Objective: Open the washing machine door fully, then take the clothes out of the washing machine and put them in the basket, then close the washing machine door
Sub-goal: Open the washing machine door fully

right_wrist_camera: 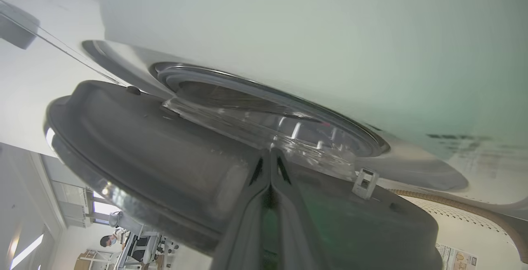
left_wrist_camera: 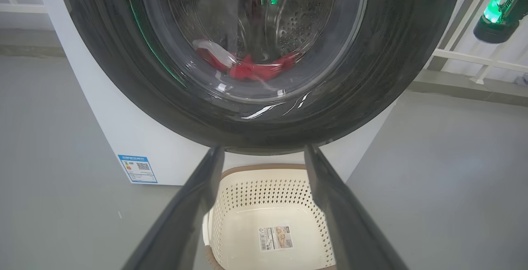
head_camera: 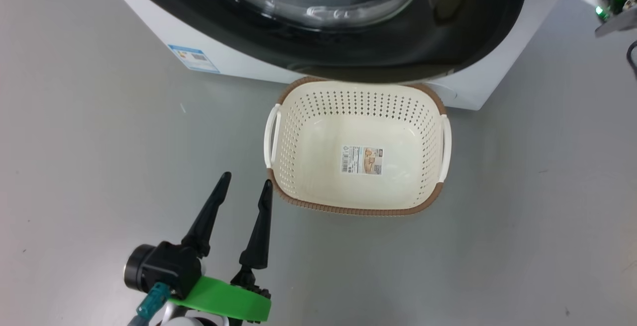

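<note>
Before the washing machine (head_camera: 239, 62) the basket (head_camera: 358, 211) sits mouth-up, long axis along its front, floor (head_camera: 522, 216) open around; left gripper (head_camera: 247, 179) gapes empty, right gripper (right_wrist_camera: 271, 156) pressed closed behind the ajar door (right_wrist_camera: 136, 146).

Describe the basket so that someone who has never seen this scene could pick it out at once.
Find the big white washing machine with its round black door. On the grey floor just in front of it, under the door, sits the basket. It alone is small, cream and open-topped, with holed sides, a brown rim, white side handles and a paper label inside.
</note>
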